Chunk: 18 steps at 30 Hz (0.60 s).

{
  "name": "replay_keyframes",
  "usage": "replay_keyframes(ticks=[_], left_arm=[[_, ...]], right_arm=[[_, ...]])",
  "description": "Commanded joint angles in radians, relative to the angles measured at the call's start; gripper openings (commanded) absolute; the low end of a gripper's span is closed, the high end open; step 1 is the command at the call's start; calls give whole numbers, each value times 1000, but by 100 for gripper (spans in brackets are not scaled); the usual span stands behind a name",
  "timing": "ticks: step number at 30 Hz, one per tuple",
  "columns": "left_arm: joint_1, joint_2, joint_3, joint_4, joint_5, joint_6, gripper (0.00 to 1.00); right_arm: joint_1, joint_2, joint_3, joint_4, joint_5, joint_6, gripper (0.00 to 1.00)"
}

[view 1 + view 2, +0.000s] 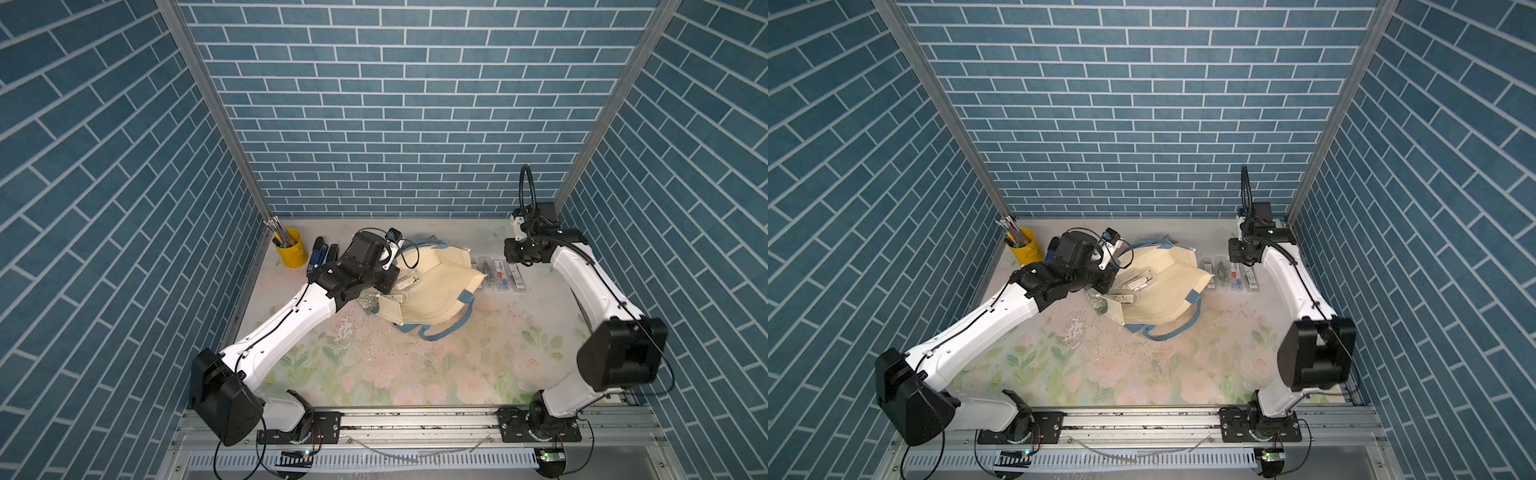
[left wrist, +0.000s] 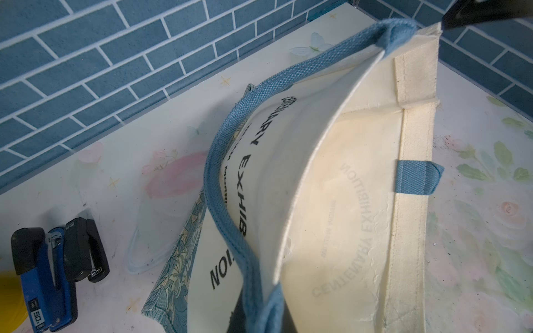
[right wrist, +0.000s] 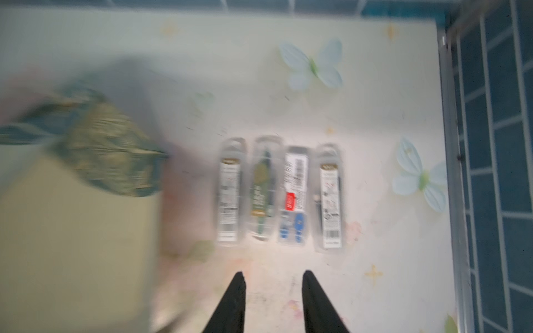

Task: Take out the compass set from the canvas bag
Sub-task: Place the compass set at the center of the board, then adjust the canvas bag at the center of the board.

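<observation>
compass sets, clear plastic packs point(image 1: 1136, 286): some inside cream canvas bag with blue straps point(image 1: 434, 306), row of four packs point(image 3: 279, 193) beside it. your left gripper point(image 2: 261, 314) clamps bag rim; right gripper point(image 3: 272, 276) parted, empty. next: you reach into mouth.

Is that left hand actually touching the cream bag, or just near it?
Touching. The left wrist view shows the left hand shut on the canvas bag at its rim.

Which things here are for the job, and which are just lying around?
For the job: canvas bag, compass sets inside it, four cased sets laid beside it, left gripper pinching its rim.
Just lying about: yellow pen cup, blue stapler.
</observation>
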Motion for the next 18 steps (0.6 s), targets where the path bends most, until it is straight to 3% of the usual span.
replay_keyframes(ticks=[1, 6, 11, 17, 18], left_arm=[[4, -15, 37, 22, 26, 14, 0], [3, -23, 39, -5, 26, 31, 0], [4, -25, 53, -30, 33, 43, 0], [2, -31, 64, -60, 32, 56, 0], [3, -31, 67, -62, 32, 57, 1]], right_arm=[[95, -112, -84, 80, -158, -144, 35], [229, -167, -102, 233, -256, -345, 40], [340, -44, -17, 224, -244, -502, 44], [391, 78, 68, 139, -216, -547, 46], [394, 91, 71, 147, -205, -546, 41]])
